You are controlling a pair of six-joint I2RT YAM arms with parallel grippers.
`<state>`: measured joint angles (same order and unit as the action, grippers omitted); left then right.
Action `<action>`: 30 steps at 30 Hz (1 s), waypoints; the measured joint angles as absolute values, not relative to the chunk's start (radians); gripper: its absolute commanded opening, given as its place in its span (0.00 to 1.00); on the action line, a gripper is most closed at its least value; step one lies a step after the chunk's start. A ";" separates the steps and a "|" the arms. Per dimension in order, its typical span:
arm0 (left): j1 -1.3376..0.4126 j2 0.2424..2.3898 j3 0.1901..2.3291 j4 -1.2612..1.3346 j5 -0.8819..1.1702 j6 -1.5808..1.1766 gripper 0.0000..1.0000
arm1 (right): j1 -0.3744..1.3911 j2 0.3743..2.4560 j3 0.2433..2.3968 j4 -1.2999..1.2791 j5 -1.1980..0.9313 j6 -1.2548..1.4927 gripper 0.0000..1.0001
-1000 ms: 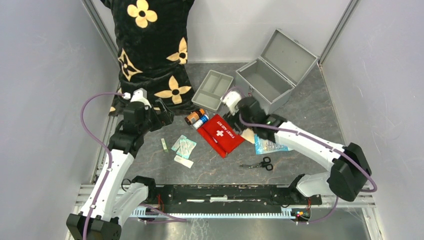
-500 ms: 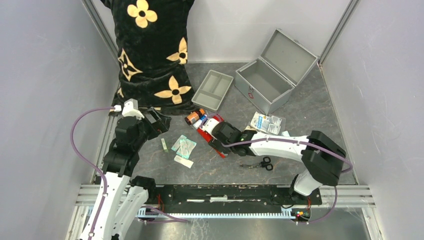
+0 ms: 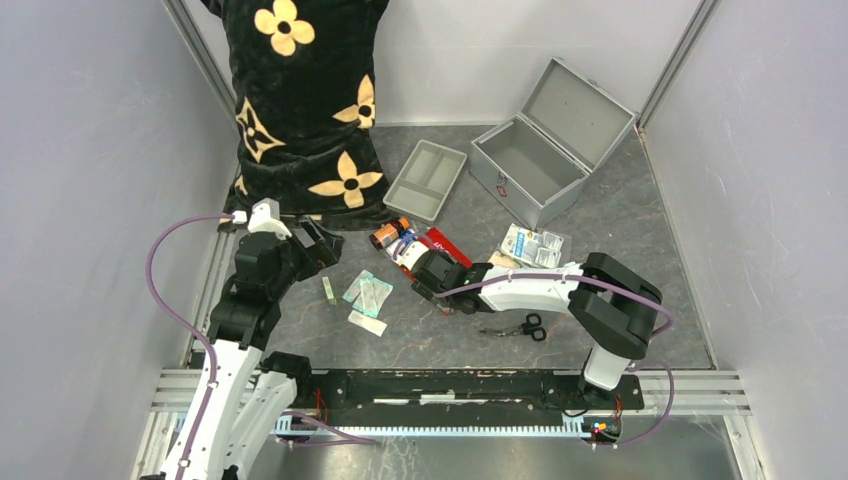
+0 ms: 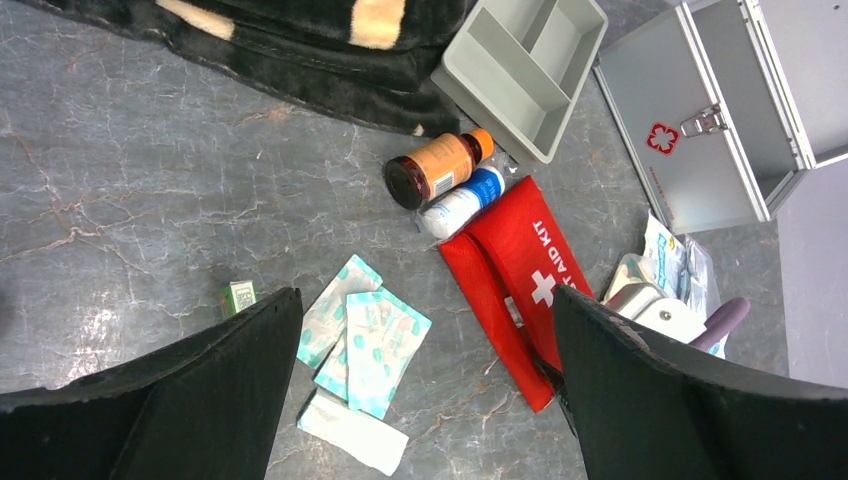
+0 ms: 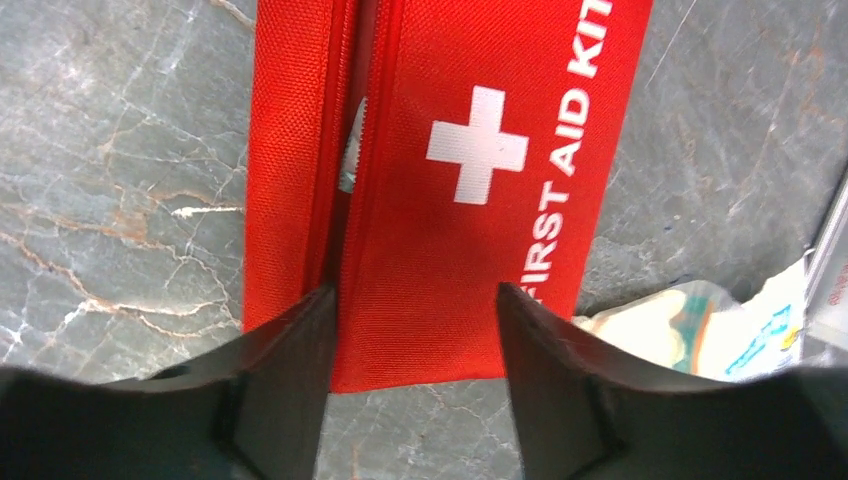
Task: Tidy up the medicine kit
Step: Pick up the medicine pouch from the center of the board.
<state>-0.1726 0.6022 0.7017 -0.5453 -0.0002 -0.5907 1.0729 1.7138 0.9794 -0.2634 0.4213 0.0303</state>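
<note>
Right gripper point(image 5: 415, 300) stands part open, its fingers point(image 5: 280, 360) straddling the near end of the flat red fabric pouch with a white cross point(image 5: 470, 150); no firm hold is evident. Left gripper point(image 4: 425, 300) is wide open and empty. Rectangular silver-grey metal medicine kit point(image 3: 530, 165) sits upper right in the top view, lid raised, apparently empty; the shallow grey plastic divided tray point(image 3: 427, 178) lies just left of it. Recommendation: pinch one edge of the pouch, not its flat face, then lift level. Finger placement shows only in the right wrist view; the case interior and black-handled scissors point(image 3: 522, 326) only from above.
</note>
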 measured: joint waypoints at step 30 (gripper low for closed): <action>-0.238 0.621 0.603 -0.399 0.216 -0.704 0.95 | 1.022 1.496 0.922 -0.203 0.340 0.244 0.00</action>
<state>-0.2382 0.6212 0.6033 -0.3988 0.2157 -0.7036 1.0218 1.4956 0.9218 -0.2031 0.3401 0.2443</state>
